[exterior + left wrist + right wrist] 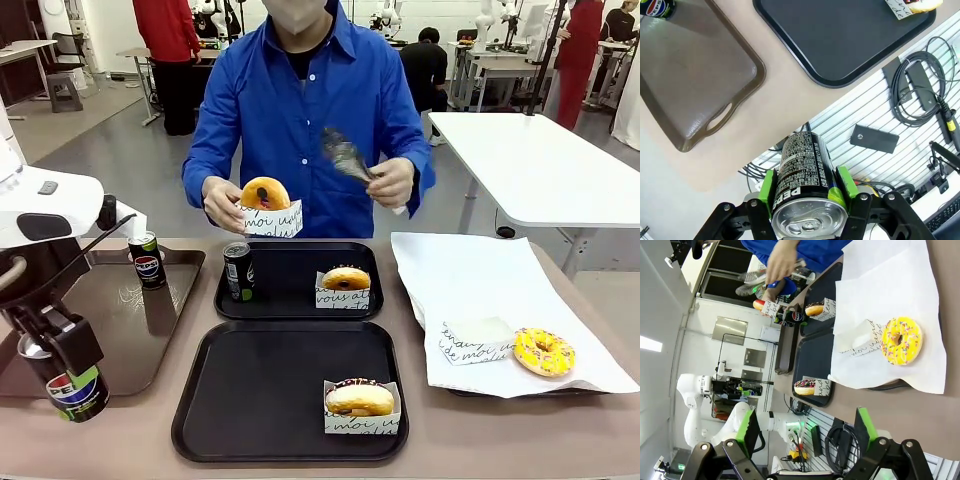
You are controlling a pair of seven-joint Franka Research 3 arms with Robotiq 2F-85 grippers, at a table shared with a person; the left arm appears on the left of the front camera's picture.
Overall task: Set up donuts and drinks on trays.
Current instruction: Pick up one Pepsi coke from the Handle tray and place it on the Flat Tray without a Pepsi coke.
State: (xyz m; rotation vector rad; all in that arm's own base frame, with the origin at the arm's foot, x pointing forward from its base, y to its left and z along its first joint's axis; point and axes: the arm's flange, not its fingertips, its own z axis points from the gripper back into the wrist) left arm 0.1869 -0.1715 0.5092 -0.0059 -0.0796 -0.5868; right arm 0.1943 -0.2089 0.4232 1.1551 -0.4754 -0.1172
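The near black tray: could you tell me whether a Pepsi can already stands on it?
No, the near black tray carries a boxed donut in its front right corner and no can.

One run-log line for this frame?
left gripper: shut on Pepsi can by brown tray | right gripper: open | far black tray: can, boxed donut | near black tray: boxed donut | person: holds boxed donut, tongs

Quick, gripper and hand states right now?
Left gripper: closed on a Pepsi can.
Right gripper: open, empty.
Person's right hand: a boxed donut.
Person's left hand: a blurred tool.
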